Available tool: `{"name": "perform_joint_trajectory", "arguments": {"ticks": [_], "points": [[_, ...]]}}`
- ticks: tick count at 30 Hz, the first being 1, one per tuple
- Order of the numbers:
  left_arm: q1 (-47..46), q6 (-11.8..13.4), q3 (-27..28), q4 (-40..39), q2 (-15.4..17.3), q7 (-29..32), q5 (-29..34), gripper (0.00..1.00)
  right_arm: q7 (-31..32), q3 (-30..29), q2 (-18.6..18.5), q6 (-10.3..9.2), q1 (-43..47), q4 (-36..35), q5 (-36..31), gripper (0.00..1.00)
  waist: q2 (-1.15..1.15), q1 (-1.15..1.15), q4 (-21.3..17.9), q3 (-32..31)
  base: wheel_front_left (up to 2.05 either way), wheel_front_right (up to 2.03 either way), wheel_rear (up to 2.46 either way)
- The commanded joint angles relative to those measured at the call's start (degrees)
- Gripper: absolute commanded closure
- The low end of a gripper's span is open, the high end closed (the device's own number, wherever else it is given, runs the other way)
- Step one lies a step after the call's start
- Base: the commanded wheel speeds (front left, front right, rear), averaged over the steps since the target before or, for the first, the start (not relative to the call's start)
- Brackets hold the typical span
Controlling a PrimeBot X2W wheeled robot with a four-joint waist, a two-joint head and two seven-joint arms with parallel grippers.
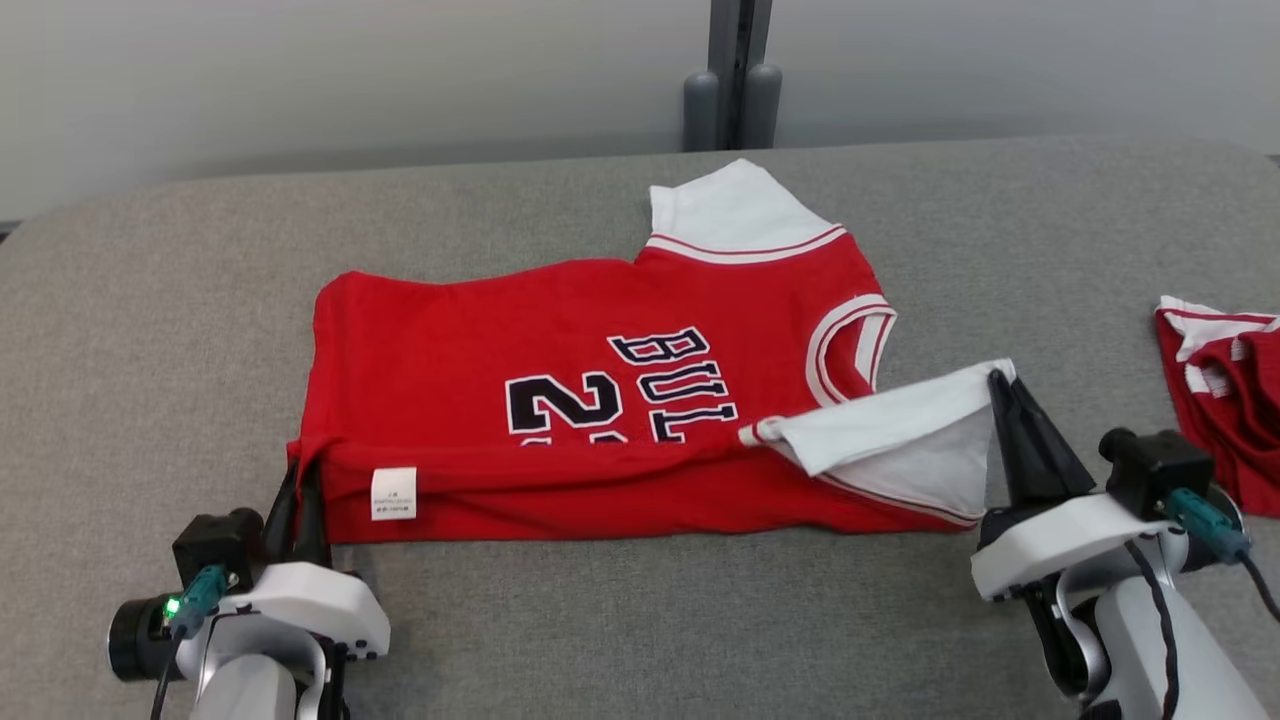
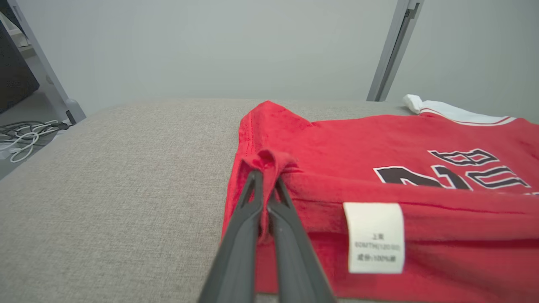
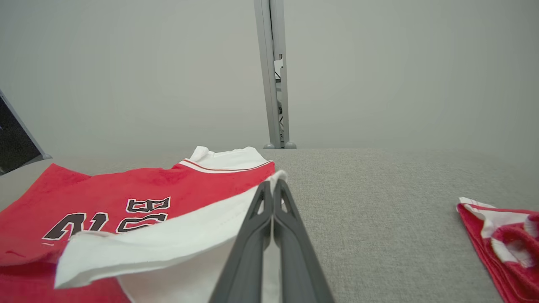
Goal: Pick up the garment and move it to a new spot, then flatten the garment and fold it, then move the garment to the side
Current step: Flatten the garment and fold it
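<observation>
The garment (image 1: 560, 400) is a red jersey with white sleeves and dark lettering, lying on the grey padded table (image 1: 150, 300) with its near part folded up over the rest. My left gripper (image 1: 297, 480) is shut on the garment's near left corner, a bunch of red cloth pinched at the tips (image 2: 266, 168). At the right, a white sleeve (image 1: 900, 430) is lifted off the table. My right gripper (image 1: 1000, 380) is shut on that sleeve's tip (image 3: 271, 185). A white care label (image 2: 374, 236) hangs on the folded edge.
A second red and white cloth (image 1: 1225, 400) lies bunched at the table's right edge, also seen in the right wrist view (image 3: 505, 240). A grey post (image 1: 735, 75) stands behind the table's far edge. Cables (image 2: 25, 134) lie on the floor to the left.
</observation>
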Motion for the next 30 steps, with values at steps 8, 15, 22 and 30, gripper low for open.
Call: {"name": "perform_joint_trajectory", "arguments": {"ticks": [8, 15, 22, 30], "points": [[-7.5, 0.6, -1.1, 2.6, 0.3, -0.1, 0.5, 1.0, 0.0, -0.5, -0.3, -0.02, -8.0, 4.1, -1.8, 1.0, 0.0, 0.0, 2.4, 7.5, 0.0, 0.0, 0.0], [-11.4, 0.7, -2.3, 4.1, 0.3, -0.1, 0.2, 0.0, 0.0, -1.5, 0.4, -0.02, -11.6, 7.5, -2.9, 0.7, 0.0, 0.0, 3.0, 10.8, 0.0, 0.0, 0.0], [-11.3, 2.1, -2.8, 2.6, 0.3, -0.1, 0.2, 0.0, 0.0, -2.5, 0.9, -0.02, -12.8, 7.6, -3.2, 0.0, 0.0, 0.0, 3.0, 11.5, 0.0, 0.0, 0.0], [-7.2, 4.4, -2.0, -1.5, 0.3, -0.1, 0.6, 0.0, 0.0, -2.9, 1.1, -0.02, -9.0, 4.9, -2.8, 0.0, 0.0, 0.0, 2.6, 9.8, 0.0, 0.0, 0.0]]}}
